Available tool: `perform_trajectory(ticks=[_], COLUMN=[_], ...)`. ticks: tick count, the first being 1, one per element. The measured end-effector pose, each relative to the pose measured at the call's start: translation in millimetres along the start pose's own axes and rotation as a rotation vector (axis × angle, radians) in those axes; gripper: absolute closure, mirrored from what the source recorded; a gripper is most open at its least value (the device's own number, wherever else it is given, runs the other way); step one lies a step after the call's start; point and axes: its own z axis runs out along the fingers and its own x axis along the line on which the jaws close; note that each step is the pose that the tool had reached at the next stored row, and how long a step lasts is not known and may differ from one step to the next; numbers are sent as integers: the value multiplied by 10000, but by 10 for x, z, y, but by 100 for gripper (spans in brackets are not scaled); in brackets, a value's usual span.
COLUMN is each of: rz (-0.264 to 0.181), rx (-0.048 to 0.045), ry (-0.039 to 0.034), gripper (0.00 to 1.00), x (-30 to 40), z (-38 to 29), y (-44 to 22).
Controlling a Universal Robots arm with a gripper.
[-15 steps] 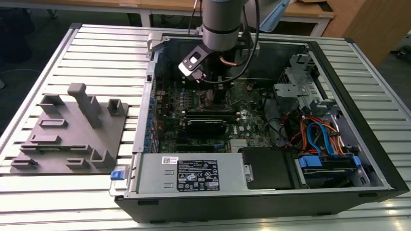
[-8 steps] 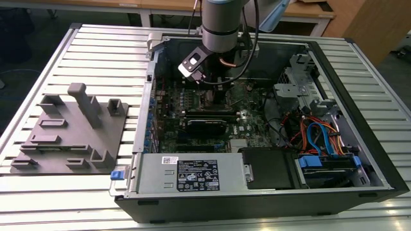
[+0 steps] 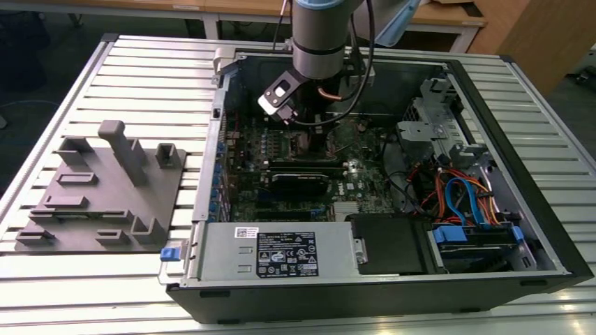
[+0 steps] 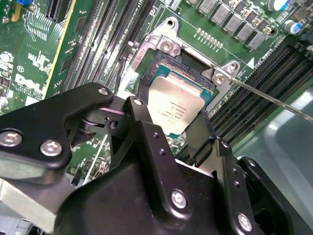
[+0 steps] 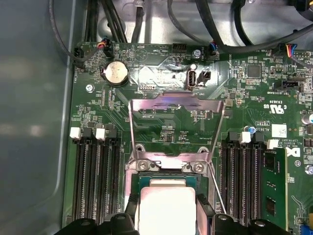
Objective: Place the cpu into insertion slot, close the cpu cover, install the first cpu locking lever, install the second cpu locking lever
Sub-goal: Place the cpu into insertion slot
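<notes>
While pincer (image 4: 168, 117) clamps cpu (image 4: 178, 100) by opposite edges at insertion slot (image 4: 193, 61): likely light, stiff, fragile; edge hold suits.

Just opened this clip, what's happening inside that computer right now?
A Universal Robots arm reaches into an open computer case. Its claw grips the cpu by two opposite edges right at the insertion slot on the green motherboard; whether the chip is fully seated cannot be told. The cpu cover stands flipped open, and a thin wire locking lever is unlatched.
</notes>
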Motion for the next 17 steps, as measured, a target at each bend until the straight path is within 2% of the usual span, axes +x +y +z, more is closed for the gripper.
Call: perform_trajectory(ticks=[7,17], rz=[-32,-70], rx=[0,4], ry=[2,0], gripper=[46,46], x=[-18,-2], z=[32,65], y=[-5,-11])
